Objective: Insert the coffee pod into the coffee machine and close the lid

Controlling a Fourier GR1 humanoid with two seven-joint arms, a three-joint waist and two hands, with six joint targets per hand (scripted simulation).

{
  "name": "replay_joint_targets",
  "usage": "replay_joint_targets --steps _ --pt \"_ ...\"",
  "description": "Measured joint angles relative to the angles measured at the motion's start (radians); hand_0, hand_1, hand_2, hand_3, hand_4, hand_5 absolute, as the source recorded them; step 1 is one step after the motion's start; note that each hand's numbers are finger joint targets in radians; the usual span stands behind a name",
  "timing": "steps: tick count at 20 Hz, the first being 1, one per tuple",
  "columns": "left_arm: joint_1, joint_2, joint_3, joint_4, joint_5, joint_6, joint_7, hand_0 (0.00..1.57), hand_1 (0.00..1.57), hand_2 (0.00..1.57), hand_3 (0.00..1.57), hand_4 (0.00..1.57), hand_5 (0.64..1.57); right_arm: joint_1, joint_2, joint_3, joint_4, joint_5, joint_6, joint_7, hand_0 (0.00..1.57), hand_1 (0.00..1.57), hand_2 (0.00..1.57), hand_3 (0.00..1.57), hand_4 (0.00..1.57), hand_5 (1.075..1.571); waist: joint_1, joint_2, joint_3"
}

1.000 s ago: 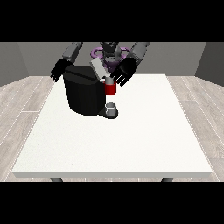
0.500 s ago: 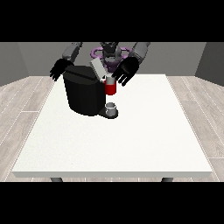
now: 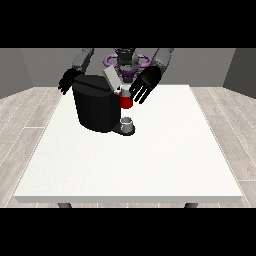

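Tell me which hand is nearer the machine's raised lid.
Left, the hand at the view's right: it hangs just right of the raised lid. The hand at the view's left sits beyond the coffee machine, at its far left side.

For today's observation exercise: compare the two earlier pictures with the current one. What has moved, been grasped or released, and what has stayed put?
Only the hand at the view's right has visibly moved, and only slightly. The hand at the view's right stays beside the raised grey lid of the black coffee machine, fingers spread, holding nothing. The hand at the view's left stays behind the machine. The small grey cup and the white table are as before.
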Motion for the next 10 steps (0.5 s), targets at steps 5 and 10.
replay_joint_targets --steps 5,10 --pt "0.009 -0.010 -0.015 0.005 -0.016 -0.025 0.007 0.00 0.00 0.00 0.00 0.00 1.571 0.009 -0.007 -0.013 0.015 -0.010 0.004 0.008 0.00 0.00 0.00 0.00 0.36 1.571 0.009 -0.026 -0.0013" --pt "0.024 -0.029 -0.021 -0.002 -0.025 -0.035 0.015 0.00 0.00 0.00 0.00 0.00 1.571 0.016 -0.017 -0.031 0.038 -0.019 0.005 0.016 0.00 0.00 0.00 0.00 0.38 1.571 0.028 -0.054 -0.0022"
